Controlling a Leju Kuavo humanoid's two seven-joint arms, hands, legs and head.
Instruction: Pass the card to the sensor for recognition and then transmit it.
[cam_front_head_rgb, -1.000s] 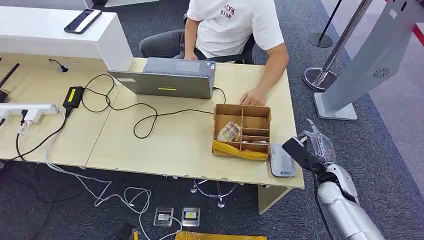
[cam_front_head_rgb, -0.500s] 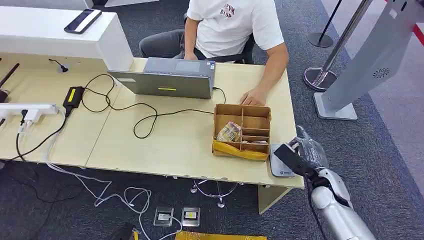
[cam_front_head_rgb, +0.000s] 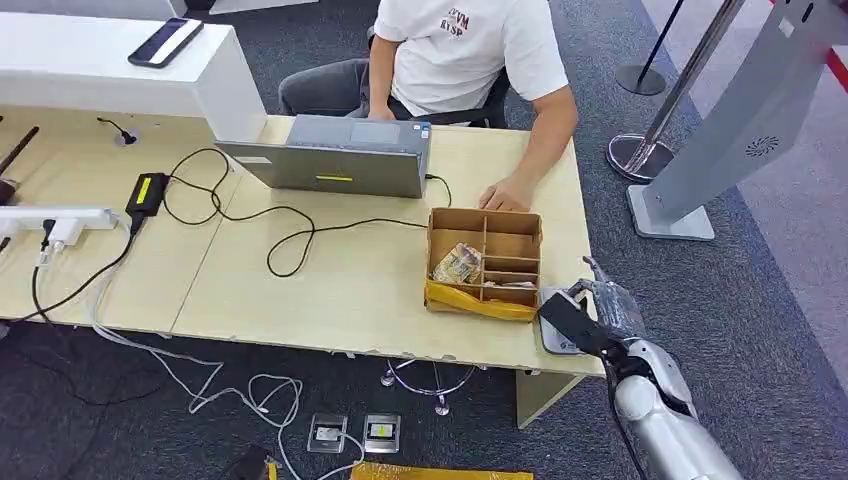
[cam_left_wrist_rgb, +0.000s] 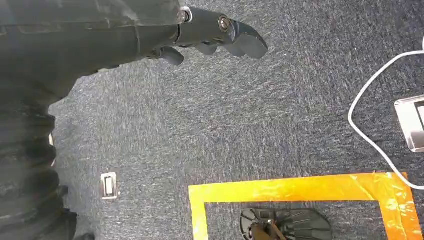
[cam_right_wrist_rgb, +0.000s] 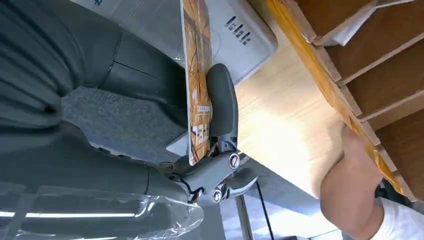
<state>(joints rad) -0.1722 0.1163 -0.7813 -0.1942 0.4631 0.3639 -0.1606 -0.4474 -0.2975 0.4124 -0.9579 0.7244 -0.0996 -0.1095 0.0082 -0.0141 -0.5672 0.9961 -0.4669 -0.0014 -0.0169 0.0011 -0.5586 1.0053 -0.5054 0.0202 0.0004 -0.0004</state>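
Task progress: the card (cam_right_wrist_rgb: 196, 80) is picked up and held over the sensor (cam_front_head_rgb: 556, 330), a flat grey reader at the desk's near right corner; judging by that, the recognition step is in hand, and handing the card on to the person (cam_front_head_rgb: 470, 60) is not yet done.

Left hand (cam_left_wrist_rgb: 215, 32): hangs over the carpet beside yellow floor tape (cam_left_wrist_rgb: 300, 192); its fingers (cam_left_wrist_rgb: 245, 40) are loosely curled with gaps between them and hold nothing.

Cardboard box (cam_front_head_rgb: 485, 262): sits on the desk (cam_front_head_rgb: 330, 280) just beside the right hand's fingertips, to their left; it is split into compartments.

Box contents: one larger compartment holds a crumpled printed wrapper or packet (cam_front_head_rgb: 457, 263); pale paper lies in a narrow compartment nearer the fingers; what fills the others cannot be told. A yellow band runs along the box's near wall.

Right hand (cam_front_head_rgb: 600, 310): its thumb and fingers (cam_right_wrist_rgb: 222, 100) are clamped on the card, seen edge-on in the wrist view with a printed orange-brown face.

Card position: it juts past the fingertips and hovers above the sensor; whether it touches cannot be told.

Person's hand (cam_front_head_rgb: 505, 195): rests on the desk beyond the box, well apart from the card.
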